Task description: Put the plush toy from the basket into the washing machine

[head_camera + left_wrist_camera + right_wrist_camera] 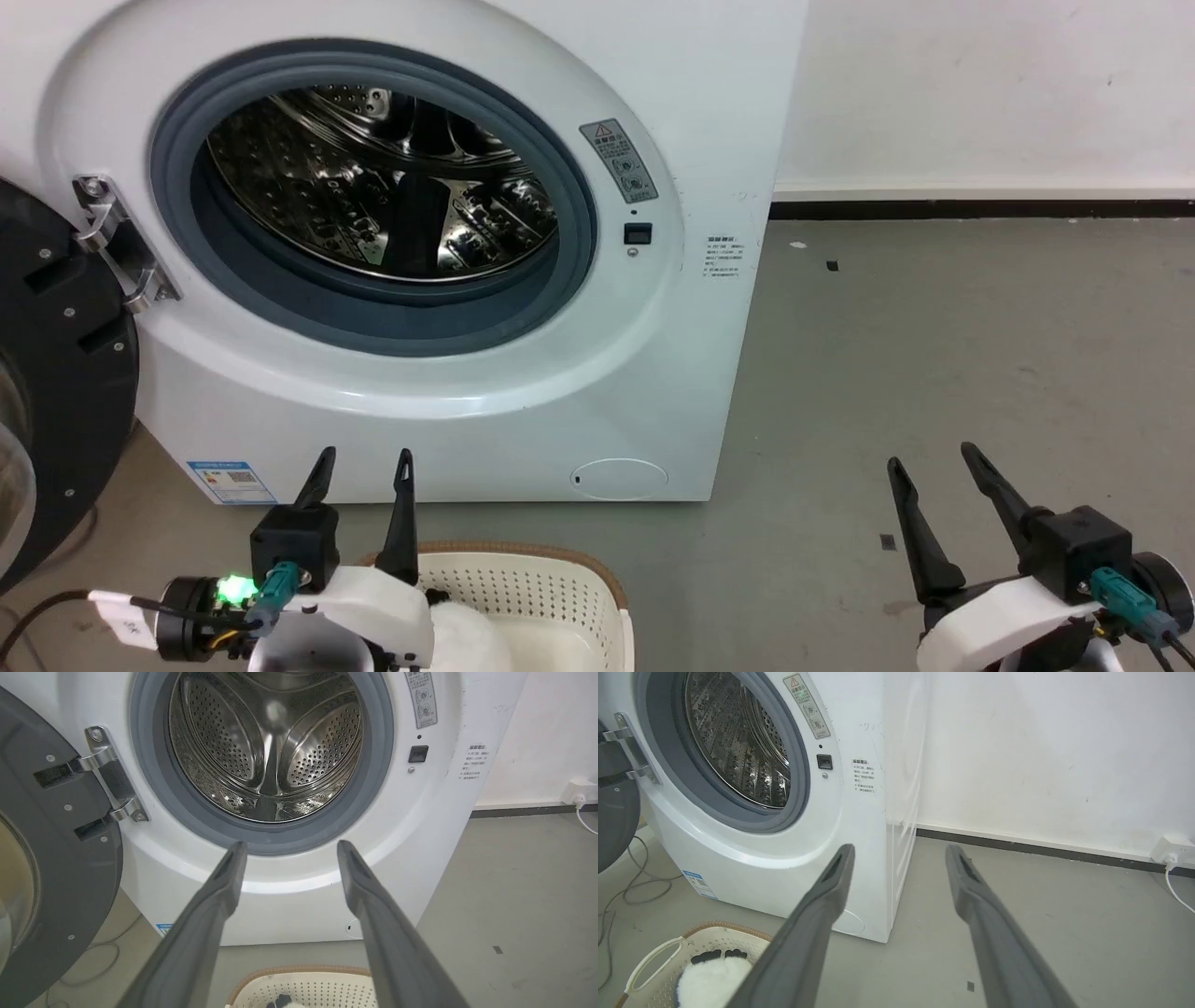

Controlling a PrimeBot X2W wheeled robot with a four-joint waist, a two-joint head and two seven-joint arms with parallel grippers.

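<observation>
- Left jaws: released, nothing between the fingers point(401, 523), which stand apart.
- Right jaws: released too, with the fingers point(920, 541) spread and bare.
- Plush toy point(712, 980): lies in the basket point(523, 551), just below and behind the left jaws. White fur and black paws show; the rest is hidden by the wrist.
- Basket: cream and perforated with a brown rim. It sits on the floor point(934, 373) under the left jaws, its far rim near the washing machine point(597, 373).
- Washing machine: straight ahead of the left jaw tips.
- Porthole gasket point(373, 317): ahead and above the left jaws, with the steel drum point(373, 177) open to view.
- Door point(56, 373): black, swung wide to the left of the left jaws on a metal hinge point(117, 247).
- Warning sticker point(619, 161): grey with a red triangle, up and right of the porthole. Its text is too small to read.
- Small printed label point(722, 257): at the machine's right front edge, with characters that cannot be read.
- Blue label point(229, 481): carries a code square at the lower front corner, just ahead of the left jaws. Unreadable.
- Black latch socket point(638, 233): just under the warning sticker.
- Round flap outline point(619, 478): low on the front.
- Right jaws stand over bare floor, well apart from the machine's right edge. Open floor runs ahead to the dark skirting point(980, 209) and white wall point(980, 84).
- Wall socket point(1174, 849): has a white cable, far right of the right jaws.
</observation>
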